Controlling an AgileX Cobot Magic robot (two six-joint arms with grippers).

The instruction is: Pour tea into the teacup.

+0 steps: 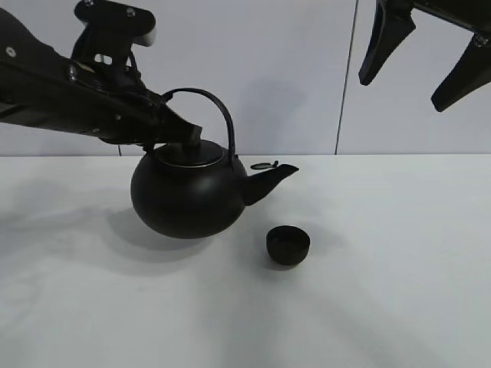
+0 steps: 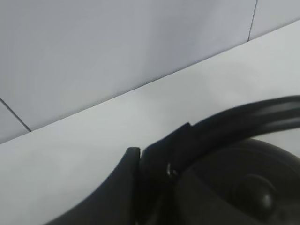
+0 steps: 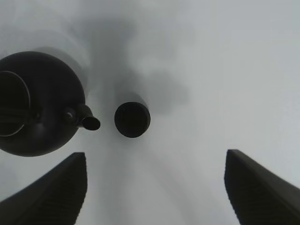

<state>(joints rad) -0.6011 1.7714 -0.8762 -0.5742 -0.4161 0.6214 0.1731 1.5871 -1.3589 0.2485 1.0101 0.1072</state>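
A big round black kettle with an arched handle hangs slightly above the white table, spout pointing right. My left gripper is shut on the handle's base near the lid; the left wrist view shows the handle clamped in it. The teacup, a tiny black handleless bowl, stands on the table just below and right of the spout tip. In the right wrist view the kettle, its spout and the teacup sit side by side. My right gripper is open, high above at the upper right.
The white table stretches around the kettle and cup. A pale panelled wall stands behind the table's back edge.
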